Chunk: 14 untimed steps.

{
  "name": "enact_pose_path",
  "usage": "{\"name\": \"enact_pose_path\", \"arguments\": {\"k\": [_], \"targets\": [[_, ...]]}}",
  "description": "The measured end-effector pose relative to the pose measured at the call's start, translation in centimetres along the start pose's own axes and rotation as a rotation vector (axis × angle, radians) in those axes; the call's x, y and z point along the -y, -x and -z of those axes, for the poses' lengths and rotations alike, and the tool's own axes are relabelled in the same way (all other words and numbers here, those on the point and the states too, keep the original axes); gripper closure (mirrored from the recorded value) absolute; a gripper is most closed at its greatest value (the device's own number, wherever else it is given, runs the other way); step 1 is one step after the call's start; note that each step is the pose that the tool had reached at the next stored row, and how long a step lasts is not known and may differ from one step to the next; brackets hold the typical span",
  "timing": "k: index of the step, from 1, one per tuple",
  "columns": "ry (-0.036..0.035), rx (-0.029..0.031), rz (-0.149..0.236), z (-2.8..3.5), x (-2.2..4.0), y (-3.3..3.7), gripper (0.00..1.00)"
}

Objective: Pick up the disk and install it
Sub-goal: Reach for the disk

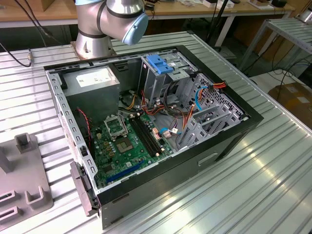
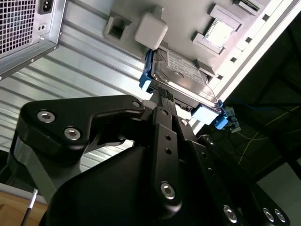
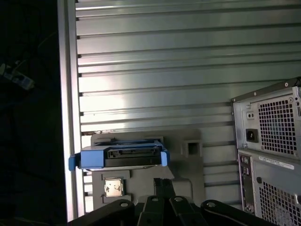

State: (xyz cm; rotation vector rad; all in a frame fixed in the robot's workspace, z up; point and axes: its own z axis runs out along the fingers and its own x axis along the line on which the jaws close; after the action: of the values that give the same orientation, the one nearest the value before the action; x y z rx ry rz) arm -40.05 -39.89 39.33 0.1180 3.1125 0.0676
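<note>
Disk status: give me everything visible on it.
The disk is a flat grey metal drive with a white label on its face and blue plastic rails along two edges. It stands upright on a grey holder plate at the edge of the slatted table, connector side toward the gripper, which sits close; contact cannot be told.

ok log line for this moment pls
stage: pick | hand: at edge of disk, not holding it | disk: on grey fixture, not installed | case: open
</note>
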Motion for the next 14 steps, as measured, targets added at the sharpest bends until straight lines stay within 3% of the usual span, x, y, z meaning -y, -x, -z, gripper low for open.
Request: {"name": "enact_pose_path", "arguments": {"k": [14], "targets": [[0.0000,0.0000,0.000,0.08,0.21,-2.81,0.90]]}}
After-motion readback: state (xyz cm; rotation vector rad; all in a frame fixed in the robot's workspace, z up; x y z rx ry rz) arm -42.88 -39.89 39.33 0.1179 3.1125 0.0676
